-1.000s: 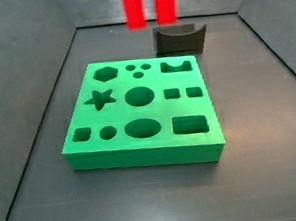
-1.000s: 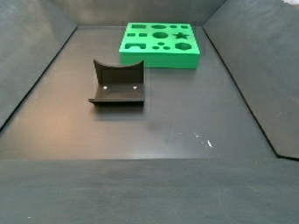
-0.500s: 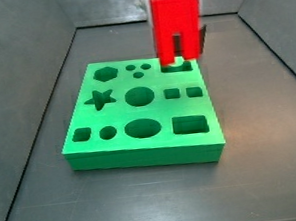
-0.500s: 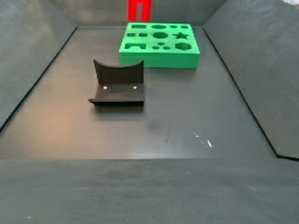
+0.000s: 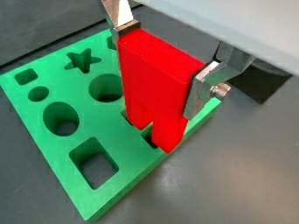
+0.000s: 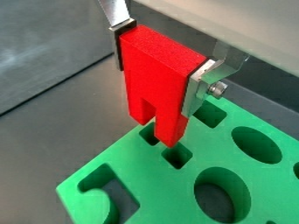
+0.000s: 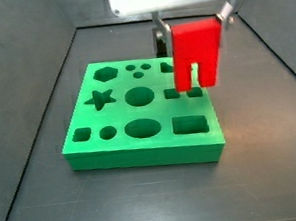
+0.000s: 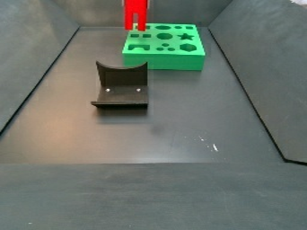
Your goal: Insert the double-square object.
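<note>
Gripper [image 5: 163, 63] clamps double-square object [image 5: 158, 87] | upright, legs down | above green board [image 5: 70, 131] near its square holes

- A side view sits close and high at one end of the green board [image 7: 141, 111], looking down its length; the gripper [image 7: 192, 19] hangs over the board's right side, clamping the double-square object [image 7: 197, 49].
- A side view stands far back at the opposite end, facing across the dark floor past the fixture [image 8: 120, 86] to the green board [image 8: 167, 47], small at the far wall.
- Both wrist views ride tight above the fingers [image 5: 215, 75] [image 6: 205, 77], looking down the double-square object [image 5: 156, 85] [image 6: 158, 77] onto the green board [image 5: 52, 122] [image 6: 117, 179].
- All four views share the board and the red piece.
</note>
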